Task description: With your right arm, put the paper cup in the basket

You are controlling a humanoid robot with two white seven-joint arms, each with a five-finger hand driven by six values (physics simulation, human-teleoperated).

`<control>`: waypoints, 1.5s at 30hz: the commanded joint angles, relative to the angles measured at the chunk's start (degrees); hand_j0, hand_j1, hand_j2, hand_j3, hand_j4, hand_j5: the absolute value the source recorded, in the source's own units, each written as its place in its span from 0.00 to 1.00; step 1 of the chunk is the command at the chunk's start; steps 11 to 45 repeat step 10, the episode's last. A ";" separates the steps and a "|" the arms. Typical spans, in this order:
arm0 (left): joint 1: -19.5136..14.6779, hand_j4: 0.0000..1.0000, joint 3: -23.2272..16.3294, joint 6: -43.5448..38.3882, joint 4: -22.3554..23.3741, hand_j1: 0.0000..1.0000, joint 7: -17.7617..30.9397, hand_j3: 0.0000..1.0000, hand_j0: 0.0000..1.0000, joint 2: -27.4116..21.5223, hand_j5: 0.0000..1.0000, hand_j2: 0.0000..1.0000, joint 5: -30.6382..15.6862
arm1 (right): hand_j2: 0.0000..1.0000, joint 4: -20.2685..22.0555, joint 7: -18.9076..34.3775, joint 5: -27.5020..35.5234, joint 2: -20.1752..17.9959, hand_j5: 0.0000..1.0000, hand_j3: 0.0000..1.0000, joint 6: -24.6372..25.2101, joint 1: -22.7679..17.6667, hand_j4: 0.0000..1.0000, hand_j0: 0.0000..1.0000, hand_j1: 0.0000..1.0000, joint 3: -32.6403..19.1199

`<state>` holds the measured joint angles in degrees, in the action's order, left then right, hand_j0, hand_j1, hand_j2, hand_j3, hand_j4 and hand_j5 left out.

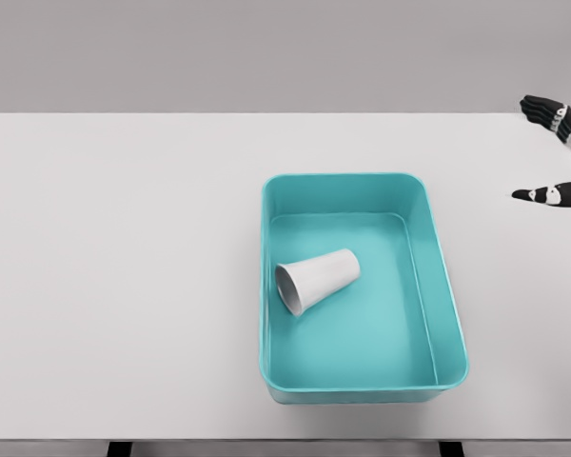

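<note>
Already the cup [318, 280] lies on its side inside the basket [440, 286], resting on the teal floor close to the left wall, its open mouth turned toward the near left and its narrower base pointing toward the far right. It reads as something let fall rather than stood down: a tapered cup released from above tends to tip and roll to a stop like that. By my judgement the placing itself is done, and all that remains is for the arm to clear away.

The basket sits right of the tabletop's [124, 286] middle, its near rim not far from the front edge, long sides running front to back.

Farther off, at the right edge toward the far right corner, the right hand [555, 152] hangs over the tabletop well apart from the basket. Its dark fingers [542, 107] are spread and grip nothing, with another digit reaching leftward below them. Most of the hand and the whole arm are cut off by the picture's edge, so its wrist pose is hard to make out. The left arm does not show at all.
</note>
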<state>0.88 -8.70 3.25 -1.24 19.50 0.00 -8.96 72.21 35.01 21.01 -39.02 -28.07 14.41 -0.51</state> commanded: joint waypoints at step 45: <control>-0.35 1.00 0.08 0.18 -0.26 1.00 0.02 1.00 1.00 0.00 1.00 1.00 -0.01 | 1.00 -3.21 -0.01 -2.64 5.53 1.00 1.00 0.03 0.09 1.00 1.00 1.00 -2.22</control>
